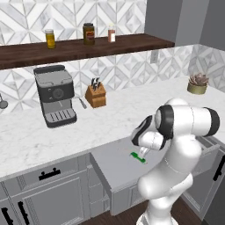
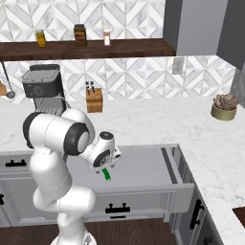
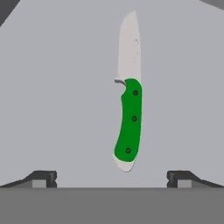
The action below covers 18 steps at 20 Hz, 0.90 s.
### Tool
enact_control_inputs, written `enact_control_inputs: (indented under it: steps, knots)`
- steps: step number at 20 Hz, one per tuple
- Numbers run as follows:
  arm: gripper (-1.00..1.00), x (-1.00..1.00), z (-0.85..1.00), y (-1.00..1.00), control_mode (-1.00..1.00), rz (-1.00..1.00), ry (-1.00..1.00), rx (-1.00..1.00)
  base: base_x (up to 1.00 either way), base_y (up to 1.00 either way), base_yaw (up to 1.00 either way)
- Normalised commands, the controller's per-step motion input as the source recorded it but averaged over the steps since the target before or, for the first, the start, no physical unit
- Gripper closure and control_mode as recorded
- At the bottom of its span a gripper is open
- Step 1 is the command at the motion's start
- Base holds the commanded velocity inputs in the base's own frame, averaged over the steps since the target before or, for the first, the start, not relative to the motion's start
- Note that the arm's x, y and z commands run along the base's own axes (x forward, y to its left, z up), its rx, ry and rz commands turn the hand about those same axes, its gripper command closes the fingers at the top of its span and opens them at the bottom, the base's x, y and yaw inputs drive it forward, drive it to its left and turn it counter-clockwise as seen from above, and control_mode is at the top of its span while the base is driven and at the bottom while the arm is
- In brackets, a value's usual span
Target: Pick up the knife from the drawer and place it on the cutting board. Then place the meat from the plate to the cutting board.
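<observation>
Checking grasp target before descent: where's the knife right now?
The knife lies flat on the floor of the open drawer, directly under the open gripper; in the left base view its green handle pokes out beside the arm's wrist.

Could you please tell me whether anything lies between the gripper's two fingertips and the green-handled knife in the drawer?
Nothing: in the hand view, only the bare grey floor of the drawer separates the open gripper from the knife.
</observation>
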Motion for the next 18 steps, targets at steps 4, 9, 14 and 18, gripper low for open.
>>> enact_control_inputs:
  steps: [4,9,14,18]
  knots:
    - [-1.00,0.07,-0.52,0.00,-1.00,0.00,0.03,0.00,0.00,0.00,0.00]
    - [-1.00,0.15,-0.46,0.00,-1.00,0.00,0.03,0.00,0.00,0.00,0.00]
    - [-1.00,0.31,-0.35,0.00,-1.00,0.00,0.03,0.00,0.00,0.00,0.00]
    - [1.00,0.37,-0.39,0.00,-1.00,0.00,0.04,0.00,0.00,0.00,0.00]
